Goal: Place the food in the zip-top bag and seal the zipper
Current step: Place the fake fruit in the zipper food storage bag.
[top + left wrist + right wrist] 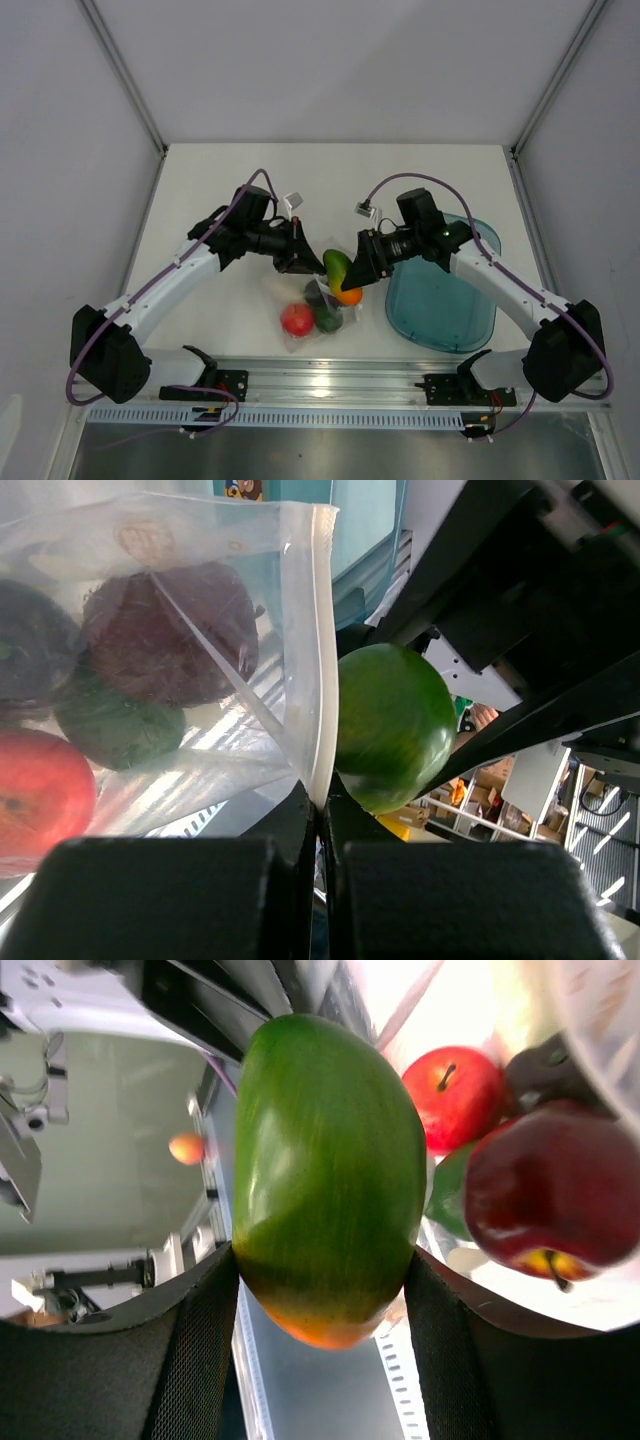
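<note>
My left gripper (297, 262) (322, 802) is shut on the zipper (322, 660), the white strip at the mouth edge of the clear zip-top bag (308, 305) (200, 610), and holds that edge up. Inside the bag lie food pieces: a red one (297, 319) (40, 795), a green one (327, 318) (115, 725) and a dark purple one (170, 630). My right gripper (352, 278) (320, 1260) is shut on a green and orange-yellow fruit (340, 275) (330, 1180) (390, 725), which hangs right at the bag's mouth. The right wrist view also shows a red piece (455, 1095) and a dark red one (560, 1190) through the plastic.
A translucent teal oval tray (440, 300) lies on the table to the right of the bag, under my right forearm. A metal rail (330, 385) runs along the near edge, close in front of the bag. White walls enclose the table on three sides.
</note>
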`<control>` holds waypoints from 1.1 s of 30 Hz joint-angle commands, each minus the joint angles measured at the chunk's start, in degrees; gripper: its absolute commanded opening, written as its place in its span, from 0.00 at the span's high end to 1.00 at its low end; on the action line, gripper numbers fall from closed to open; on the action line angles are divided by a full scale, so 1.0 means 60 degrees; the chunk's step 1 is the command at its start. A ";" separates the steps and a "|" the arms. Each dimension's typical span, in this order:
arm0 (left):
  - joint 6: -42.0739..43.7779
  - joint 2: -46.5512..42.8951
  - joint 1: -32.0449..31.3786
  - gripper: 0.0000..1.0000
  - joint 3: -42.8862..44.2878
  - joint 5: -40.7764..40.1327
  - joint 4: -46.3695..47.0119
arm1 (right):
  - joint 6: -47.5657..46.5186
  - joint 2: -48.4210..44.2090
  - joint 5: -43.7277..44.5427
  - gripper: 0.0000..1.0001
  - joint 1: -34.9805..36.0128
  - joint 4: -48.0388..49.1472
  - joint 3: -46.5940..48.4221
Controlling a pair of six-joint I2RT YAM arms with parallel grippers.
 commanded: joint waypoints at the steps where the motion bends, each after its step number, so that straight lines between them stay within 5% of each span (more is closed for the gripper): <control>1: 0.0100 0.0059 -0.0036 0.99 0.0513 0.0304 0.0072 | -0.0729 0.0514 0.0245 0.82 0.0533 -0.0707 0.0611; 10: 0.0070 0.0001 -0.0036 0.99 0.0382 0.0290 0.0087 | -0.0496 0.1510 0.1768 0.68 0.0768 -0.0694 0.1080; 20: 0.0056 -0.0248 -0.0021 0.99 0.0147 0.0202 0.0087 | 0.0003 0.1774 0.1990 0.76 0.0563 -0.0327 0.1621; 29: 0.0422 -0.0307 -0.0036 0.99 0.0323 -0.0091 -0.0382 | -0.1111 0.2375 0.2867 0.84 0.0563 -0.3400 0.2969; 33: 0.0407 -0.0365 -0.0036 1.00 0.0279 -0.0076 -0.0367 | -0.0717 0.2040 0.3497 0.94 0.0432 -0.3289 0.3015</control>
